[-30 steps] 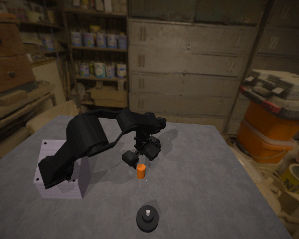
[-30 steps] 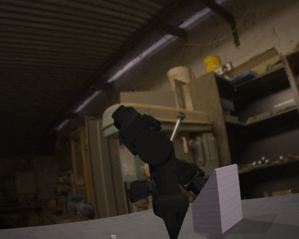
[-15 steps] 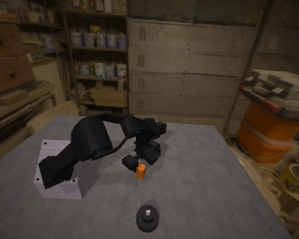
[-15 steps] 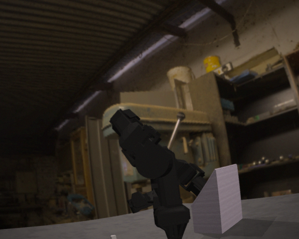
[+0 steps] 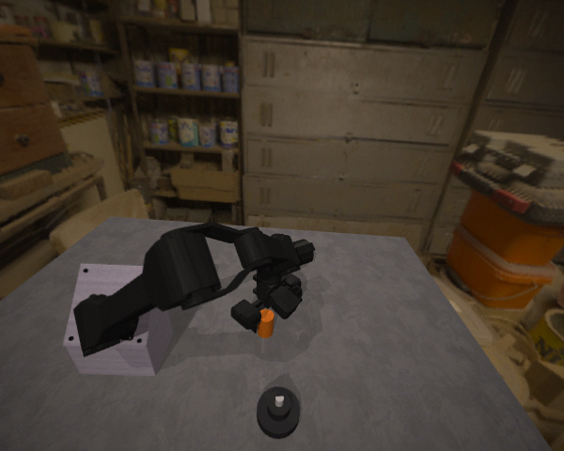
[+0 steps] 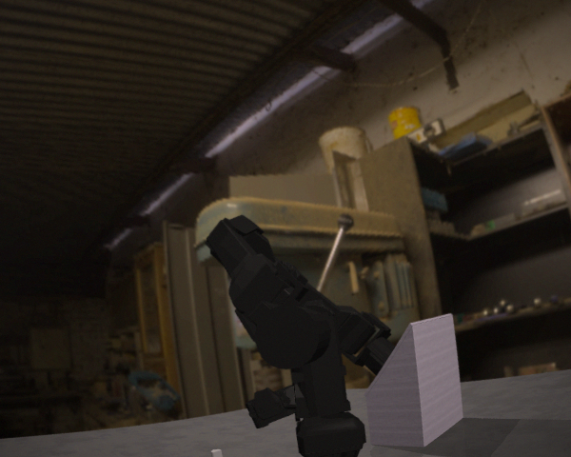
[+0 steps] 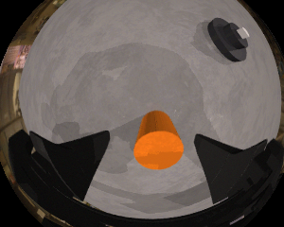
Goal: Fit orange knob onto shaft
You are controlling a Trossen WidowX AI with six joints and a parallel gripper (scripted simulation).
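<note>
The orange knob stands upright on the grey table, its underside and hole hidden. My gripper is wide open over the knob; in the wrist view the knob shows between the two fingers, with a gap on each side. The dark round pedestal stands nearer the top camera, bare of any knob. Its silver shaft points up, and only its tip shows at the bottom edge of the exterior view. The direction of the shaft's flat side cannot be made out.
The arm's pale lilac block stands at the left in the top view, with the arm reaching from it over the grey table. The table's right edge slopes past the pedestal in the top view. Shelves and cabinets stand behind.
</note>
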